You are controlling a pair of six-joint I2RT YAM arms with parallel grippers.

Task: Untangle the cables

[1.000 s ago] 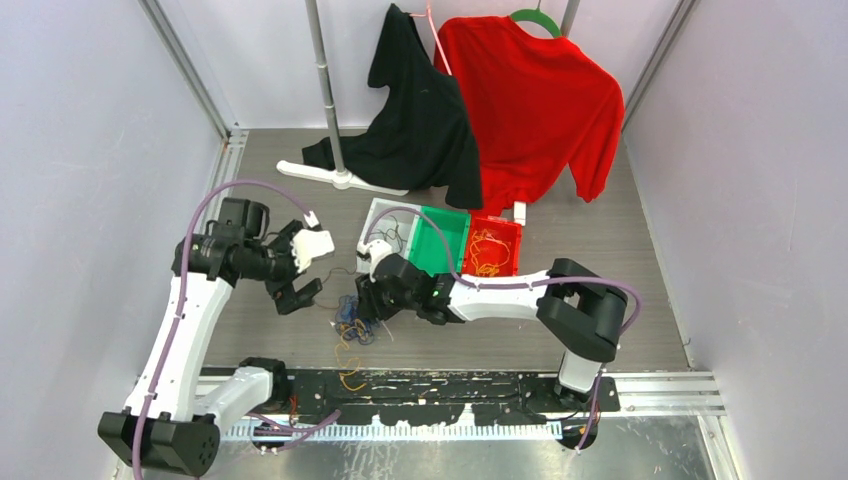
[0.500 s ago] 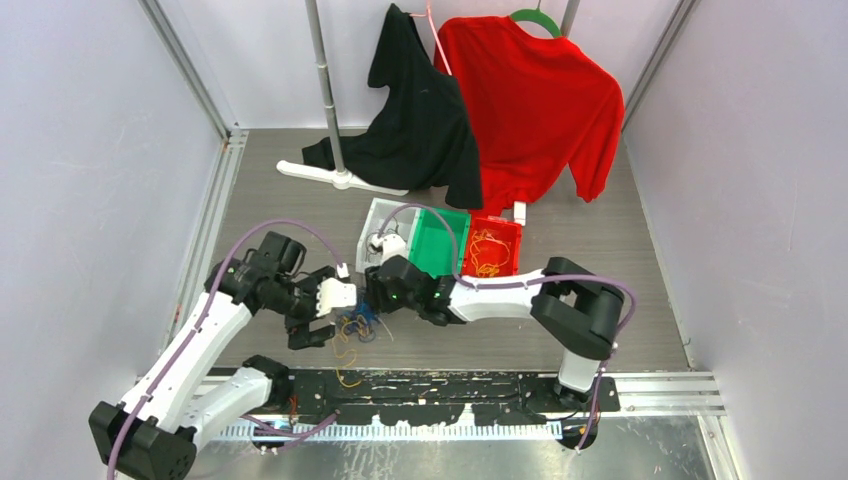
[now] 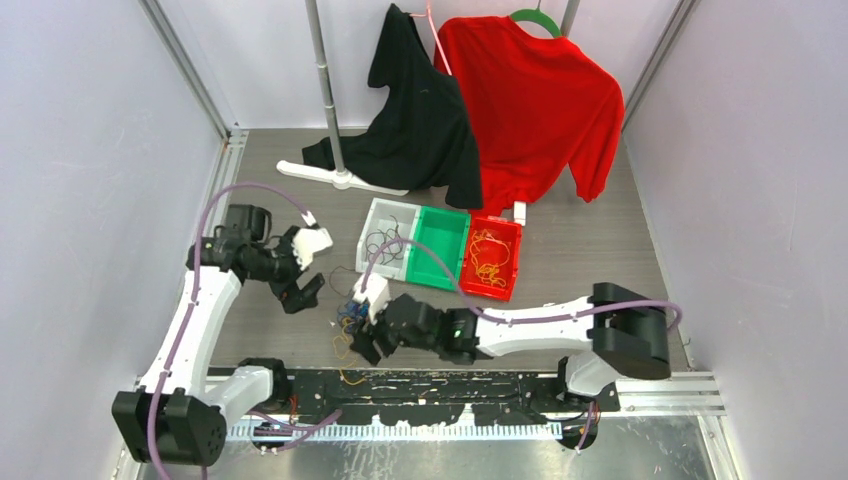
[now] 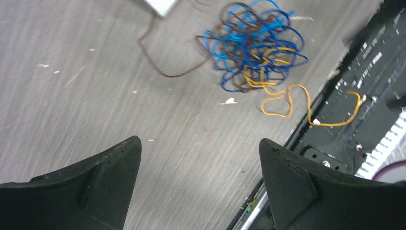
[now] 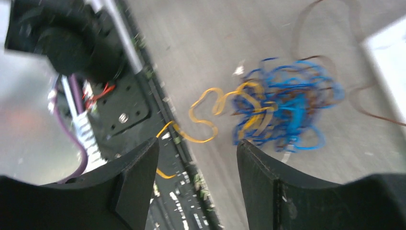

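So the cables (image 4: 251,48) are sitting in one clump on the grey surface (image 4: 95,96), near the front edge and a little on the near side of the white bin (image 3: 385,222). It's mostly blue and brown loops knotted together. An orange strand (image 4: 287,103) is trailing out of the clump onto the black base rail (image 3: 480,385), and a brown strand (image 4: 163,67) is looping off the other way.

Neither arm is gripping anything. The left hand (image 4: 198,143) is hovering off to the left of the clump with its fingers spread wide and nothing between them. The right hand (image 5: 197,143) is hanging just beside the tangle on the near side, fingers parted a fair bit and also carrying nothing. That wrist view is blurry, but the gap looks clear.

My read: this is the pick-a-strand stage, and the clump isn't looking anywhere near sorted. The red bin (image 3: 493,258) is holding some orange wires, so I'm guessing colours are going into separate bins. The orange strand looks like the easy target since it's lying free. The next move is probably calling for one hand coming down over that loose loop and pinching just that wire, with the other pinning the clump so the whole lot isn't getting dragged along. These are thin, floppy wires, so the risk is grabbing two at once.
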